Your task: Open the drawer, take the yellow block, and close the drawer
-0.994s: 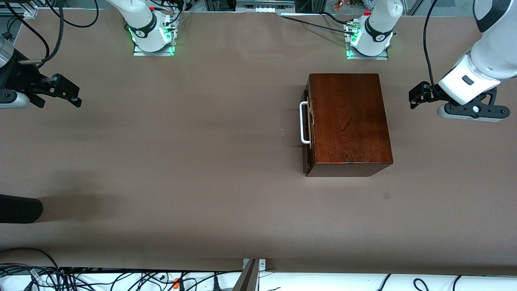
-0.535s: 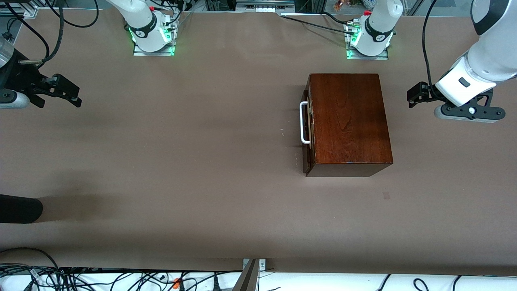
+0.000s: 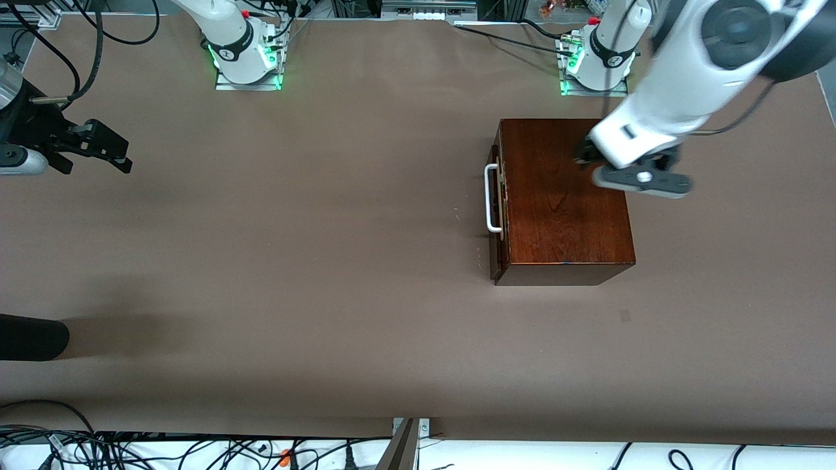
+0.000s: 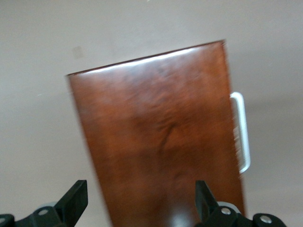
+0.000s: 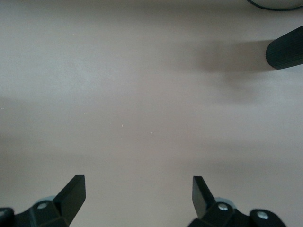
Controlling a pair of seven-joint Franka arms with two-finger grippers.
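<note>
The dark reddish-brown wooden box [image 3: 565, 196] stands toward the left arm's end of the table. Its drawer [image 3: 496, 251] looks shut, with the white U-shaped handle [image 3: 490, 198] facing the right arm's end. The yellow block is hidden. My left gripper [image 3: 583, 155] hangs open and empty over the box top, away from the handle. The left wrist view shows the box top [image 4: 161, 151] and the handle [image 4: 241, 137] past my left gripper [image 4: 140, 201]. My right gripper [image 3: 111, 151] waits open and empty over bare table at the right arm's end; the right wrist view [image 5: 137, 191] shows nothing between its fingers.
A black cylindrical object [image 3: 32, 336] sticks in from the edge at the right arm's end, nearer the front camera; it also shows in the right wrist view [image 5: 285, 48]. Cables [image 3: 196, 450] lie along the table's front edge. The brown table [image 3: 326, 261] stretches between the arms.
My left arm has swung in from the table's end, and its gripper now hangs over the box top. The right arm, the box and the drawer have not moved.
</note>
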